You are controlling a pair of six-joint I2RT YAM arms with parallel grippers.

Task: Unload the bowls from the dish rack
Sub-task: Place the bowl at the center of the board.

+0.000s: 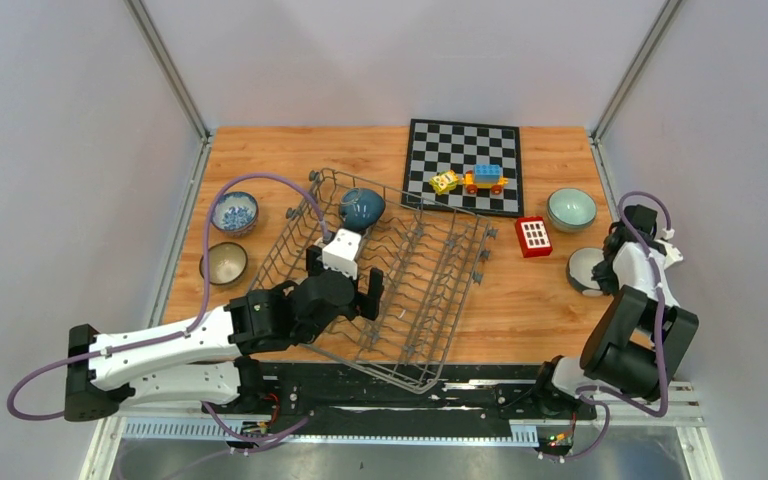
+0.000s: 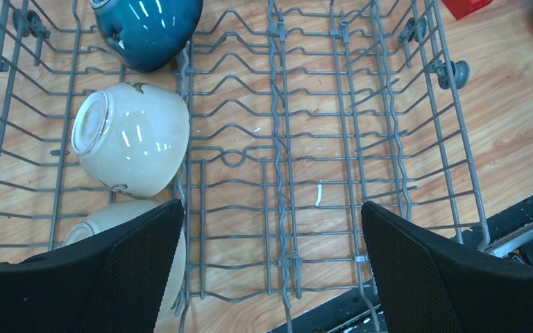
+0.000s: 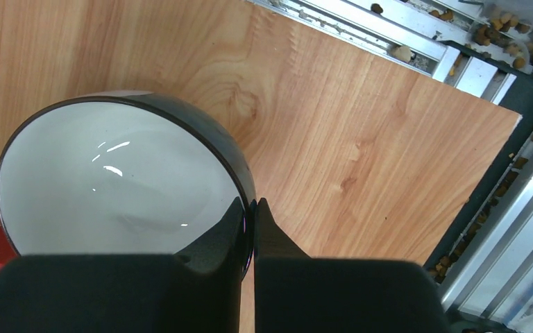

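1. Top external view: the dish rack (image 1: 430,300) lay skewed on the table (image 1: 280,150), its sides at an angle to the table edges. One near corner overhung the black rail at the front. Which side was the long one could not be told from this angle.
2. The left gripper (image 1: 343,277) hung over the rack's left part, fingers wide apart, holding nothing.
3. Left wrist view, left of the gap between the spread fingers of the left gripper (image 2: 271,215): three bowls lay in one column of the rack.
   - The teal bowl (image 2: 149,31) lay farthest, tipped over, outer wall toward the camera.
   - The beige bowl (image 2: 135,146) lay on its side with its axis level, foot ring pointing left and mouth to the right against a wire divider.
   - The pale bowl (image 2: 121,215) lay nearest, half hidden behind the left finger.
4. Right wrist view: the right gripper (image 3: 250,208) had its fingers clamped on the rim of the white-lined dark bowl (image 3: 118,187), mouth up, near the table's right edge.
5. Standing mouth up on the table: the blue-and-white bowl (image 1: 234,212) and the brown bowl (image 1: 225,263) left of the rack, and the celadon bowl (image 1: 571,209) right of the chessboard (image 1: 450,150).
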